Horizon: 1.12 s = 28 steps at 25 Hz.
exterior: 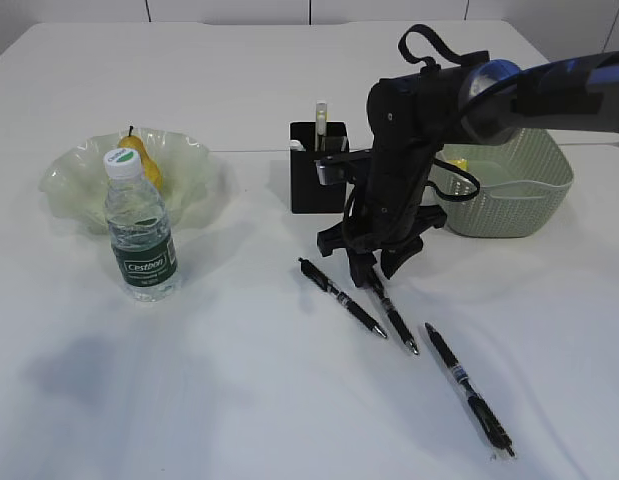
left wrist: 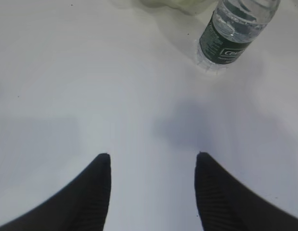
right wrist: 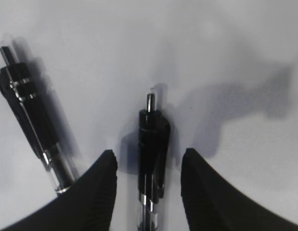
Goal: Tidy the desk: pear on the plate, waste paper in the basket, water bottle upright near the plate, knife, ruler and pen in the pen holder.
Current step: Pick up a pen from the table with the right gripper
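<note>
Black pens remain on the desk (exterior: 239, 400): the middle pen (exterior: 391, 315) is straddled by the half-open right gripper (exterior: 375, 265), not yet clasped, with two more pens (exterior: 341, 297) (exterior: 468, 389) beside it. Farther left, the pear (exterior: 141, 160) is seen in the plate (exterior: 69, 180), the water bottle (exterior: 140, 228) upright nearby. The left gripper (left wrist: 153, 166) is held half open, empty.

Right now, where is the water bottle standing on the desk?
In the exterior view the water bottle stands upright on the left, just in front of the ruffled green glass plate that holds the pear.
</note>
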{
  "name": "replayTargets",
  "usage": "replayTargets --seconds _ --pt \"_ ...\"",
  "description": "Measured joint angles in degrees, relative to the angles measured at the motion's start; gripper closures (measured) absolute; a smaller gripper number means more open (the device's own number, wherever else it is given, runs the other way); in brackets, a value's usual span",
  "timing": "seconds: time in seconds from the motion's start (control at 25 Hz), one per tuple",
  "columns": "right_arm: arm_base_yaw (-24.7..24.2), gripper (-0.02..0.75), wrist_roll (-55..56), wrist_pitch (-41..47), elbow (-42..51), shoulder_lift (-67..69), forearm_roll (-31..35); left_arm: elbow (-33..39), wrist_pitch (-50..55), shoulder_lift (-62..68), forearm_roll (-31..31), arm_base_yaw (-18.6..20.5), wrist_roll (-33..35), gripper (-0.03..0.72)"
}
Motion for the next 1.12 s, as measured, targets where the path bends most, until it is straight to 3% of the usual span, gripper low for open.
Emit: replayTargets --seconds 0.52,0.84,1.12 --pt "-0.08 0.405 0.13 -0.12 -0.04 0.88 0.21 0.0 0.0 0.0 0.0 0.06 0.0 0.295" --pt "-0.08 0.582 0.24 -0.12 -0.04 0.88 0.21 0.0 0.0 0.0 0.0 0.06 0.0 0.295" --pt "-0.08 0.615 0.04 0.39 -0.04 0.88 0.32 0.0 0.0 0.0 0.0 0.0 0.0 0.295"
